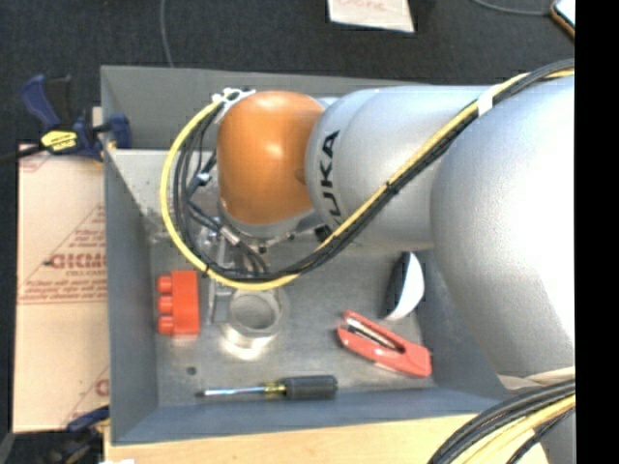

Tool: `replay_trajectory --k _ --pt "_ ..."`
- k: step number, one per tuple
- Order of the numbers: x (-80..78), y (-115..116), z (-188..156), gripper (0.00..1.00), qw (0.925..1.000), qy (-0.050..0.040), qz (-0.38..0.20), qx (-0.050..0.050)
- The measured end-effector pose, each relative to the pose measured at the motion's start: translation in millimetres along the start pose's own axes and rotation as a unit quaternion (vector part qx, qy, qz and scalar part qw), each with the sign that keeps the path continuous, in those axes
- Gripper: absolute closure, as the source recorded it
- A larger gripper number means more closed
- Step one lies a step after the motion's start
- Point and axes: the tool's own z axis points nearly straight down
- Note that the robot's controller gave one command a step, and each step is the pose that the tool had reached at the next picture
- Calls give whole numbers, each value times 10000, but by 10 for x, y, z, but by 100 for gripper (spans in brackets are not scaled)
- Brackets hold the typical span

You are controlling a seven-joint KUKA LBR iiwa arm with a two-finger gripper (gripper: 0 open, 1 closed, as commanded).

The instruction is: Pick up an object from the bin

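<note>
Looking down into a grey metal bin (131,288) with the big silver arm (503,211) coming in from the right; got an orange wrist cover (263,153) and a yellow cable (435,150) looping round it, blocking most of the business end. Can just make out the gripper (224,293) poking down under the cover, low over the bin floor in the left half; honestly can't tell if it's spread, closed or clamped on anything, too much hidden up there. Sitting right between a red studded block (179,304) on its left and a clear round ring (251,325) on its right, just beside both; looks closest to the ring's upper-left rim, can't say whether touching. Further out: a black-handled screwdriver (276,390) lying flat along the near wall; a red stapler (384,345) to the right of the ring; some black-and-white thing (406,286) half tucked under the arm; all well apart from each other.
</note>
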Motion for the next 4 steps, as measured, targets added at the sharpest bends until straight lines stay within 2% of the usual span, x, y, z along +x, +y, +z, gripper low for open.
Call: replay_trajectory --k 1,2,3,4 --pt "-22 -9 -45 0 10000 -40 23 -8" --pt "-393 -714 947 0 9950 -28 -1002 7" --pt "-302 -844 522 0 9942 -62 -1070 -11" --pt "-319 -892 617 0 9896 -36 -1441 4"
